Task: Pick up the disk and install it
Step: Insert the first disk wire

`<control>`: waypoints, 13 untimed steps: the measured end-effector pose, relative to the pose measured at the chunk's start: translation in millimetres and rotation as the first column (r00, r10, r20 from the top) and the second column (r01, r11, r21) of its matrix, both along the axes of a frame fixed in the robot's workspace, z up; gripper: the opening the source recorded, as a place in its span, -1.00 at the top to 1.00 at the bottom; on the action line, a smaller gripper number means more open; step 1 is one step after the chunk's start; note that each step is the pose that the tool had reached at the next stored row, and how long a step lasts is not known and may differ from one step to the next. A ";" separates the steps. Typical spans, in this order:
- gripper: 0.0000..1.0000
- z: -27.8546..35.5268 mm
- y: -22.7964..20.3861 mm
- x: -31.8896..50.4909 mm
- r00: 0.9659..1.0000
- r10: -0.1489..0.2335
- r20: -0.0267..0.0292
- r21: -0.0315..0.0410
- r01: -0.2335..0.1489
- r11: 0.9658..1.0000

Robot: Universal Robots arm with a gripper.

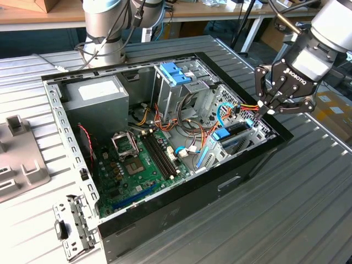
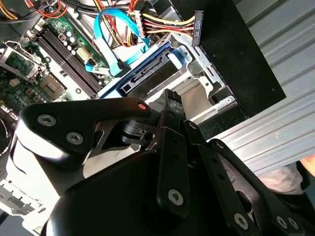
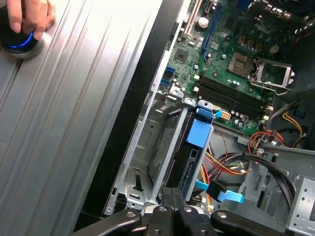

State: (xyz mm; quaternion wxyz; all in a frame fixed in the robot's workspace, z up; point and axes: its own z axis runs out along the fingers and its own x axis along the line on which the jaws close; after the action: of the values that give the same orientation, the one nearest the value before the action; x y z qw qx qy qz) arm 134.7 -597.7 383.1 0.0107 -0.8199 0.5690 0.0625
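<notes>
Hand: the hand (image 1: 270, 111) is hovering over the computer case (image 1: 181, 220) at the drive-bay corner, fingers pressed together, pinching nothing.

Disk: the disk (image 1: 234, 135) is sitting in the metal drive bay (image 3: 147, 157) inside the case, just below the hand; its blue tab (image 3: 199, 132) is pointing toward the motherboard (image 1: 137, 165).

Cables: a blue data cable (image 2: 110, 37) and the red-yellow power wires (image 2: 162, 22) are lying beside the disk.

Worktop: the ribbed worktop (image 1: 308, 209) is carrying the case; a person's hand (image 3: 29, 17) is resting on a round knob (image 3: 19, 42) well apart from the case.
</notes>
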 end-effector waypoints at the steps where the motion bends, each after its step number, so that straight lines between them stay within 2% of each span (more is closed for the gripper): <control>1: 0.79 0.0 0.0 0.0 1.000 0.004 0.000 0.000 -0.004 1.000; 3: 0.79 0.0 0.0 0.0 1.000 0.023 0.000 0.000 -0.023 1.000; 13: 0.79 0.0 0.0 0.0 0.998 0.067 0.000 0.000 -0.067 0.998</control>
State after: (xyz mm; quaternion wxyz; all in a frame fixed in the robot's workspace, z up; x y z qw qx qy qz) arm 134.7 -597.7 383.0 0.0086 -0.8386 0.5410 0.0628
